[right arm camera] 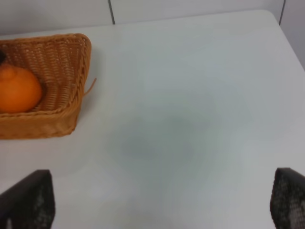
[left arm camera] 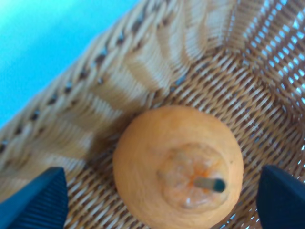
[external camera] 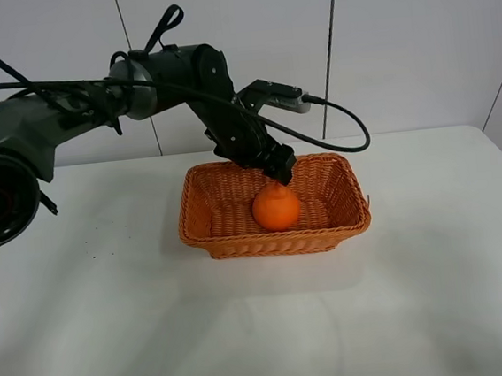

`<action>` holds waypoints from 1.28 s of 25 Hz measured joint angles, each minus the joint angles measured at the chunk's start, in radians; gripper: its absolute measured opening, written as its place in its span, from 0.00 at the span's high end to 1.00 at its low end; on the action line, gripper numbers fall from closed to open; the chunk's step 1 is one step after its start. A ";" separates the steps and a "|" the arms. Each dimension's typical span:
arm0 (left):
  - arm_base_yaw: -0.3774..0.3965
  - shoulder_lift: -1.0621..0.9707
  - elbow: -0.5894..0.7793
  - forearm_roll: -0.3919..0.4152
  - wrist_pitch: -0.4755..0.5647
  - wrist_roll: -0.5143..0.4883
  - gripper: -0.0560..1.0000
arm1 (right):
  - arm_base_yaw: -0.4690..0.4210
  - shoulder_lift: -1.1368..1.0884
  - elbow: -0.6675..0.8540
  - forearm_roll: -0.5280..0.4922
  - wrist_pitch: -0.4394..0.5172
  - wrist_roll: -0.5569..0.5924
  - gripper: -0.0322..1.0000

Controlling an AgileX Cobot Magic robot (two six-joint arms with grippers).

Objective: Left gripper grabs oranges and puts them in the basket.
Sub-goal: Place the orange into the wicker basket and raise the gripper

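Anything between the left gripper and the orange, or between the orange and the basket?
Nothing visible. The orange already sits on the floor of the basket, close to one wall. The left gripper hangs right above it, fingers open on either side of the fruit, with no object between.

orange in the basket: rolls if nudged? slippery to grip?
Round, so the orange would probably roll if nudged, but the basket walls should catch it. Rind looks matte, likely grippy rather than slippery. The knobby top may make it settle lopsided.
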 joint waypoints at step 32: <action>0.169 -0.106 -0.074 0.217 0.165 -0.112 0.09 | 0.000 0.000 0.000 0.000 0.000 0.000 0.30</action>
